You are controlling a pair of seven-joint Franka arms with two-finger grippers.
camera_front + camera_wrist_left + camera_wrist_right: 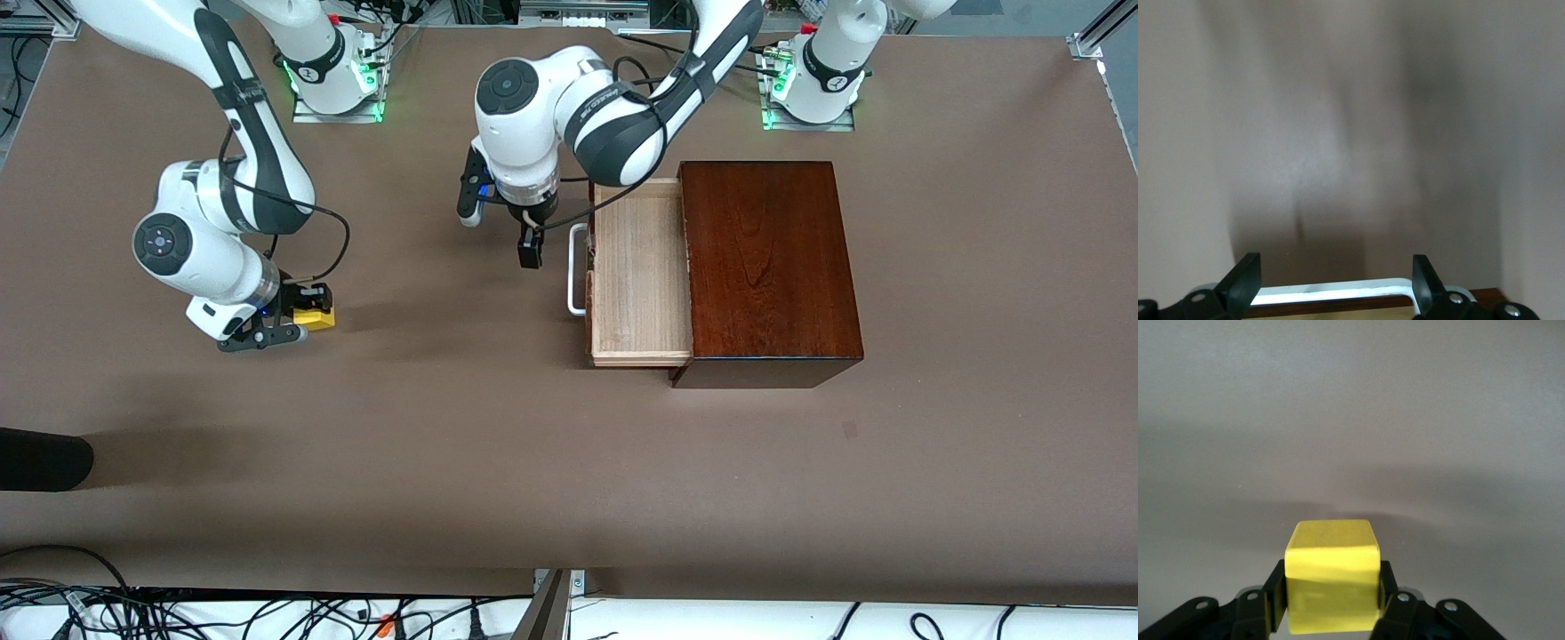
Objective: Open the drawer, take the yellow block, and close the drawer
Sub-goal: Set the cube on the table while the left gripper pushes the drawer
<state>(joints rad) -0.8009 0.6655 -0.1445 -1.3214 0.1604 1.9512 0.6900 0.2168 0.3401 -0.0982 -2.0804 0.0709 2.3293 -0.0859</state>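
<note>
There was one small bright yellow cube block. The right gripper pinched it between its two black fingers, low over the bare brown table at the right arm's end, well apart from the box.

There was one pale light-wood drawer tray with one white U-shaped bar handle. The drawer stuck out of one glossy dark mahogany box, pulled open toward the right arm's end, and its inside showed only bare wood.

The left gripper hung just beside the white handle, over the table in front of the drawer. Its two fingers were spread wide with nothing between them, and the handle showed in the gap.

One black rounded thing poked in at the table's edge, nearer the front camera than the block.
</note>
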